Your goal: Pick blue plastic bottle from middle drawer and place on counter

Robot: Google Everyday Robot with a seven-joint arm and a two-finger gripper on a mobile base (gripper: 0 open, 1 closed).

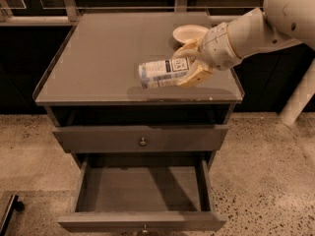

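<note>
Gripping hard, the claw is clamped on the bottle over the right half of the bench. 1 cream finger wraps the near side and the other curls over the far side. The bottle lies on its side in that hold (dark text panel turned up toward the camera), its free end pointing left toward the middle of the grey top. Its shadow falls on the bench a little nearer the front edge, apart from the bottle itself, so it looks raised off the surface. Just behind the claw sits a cream bowl, near the back right corner. The white arm reaches in from the upper right. Down below, the upper drawer front is shut, its round knob at centre. The middle drawer is pulled well out, its flat grey bottom in full view, above a speckled floor.
</note>
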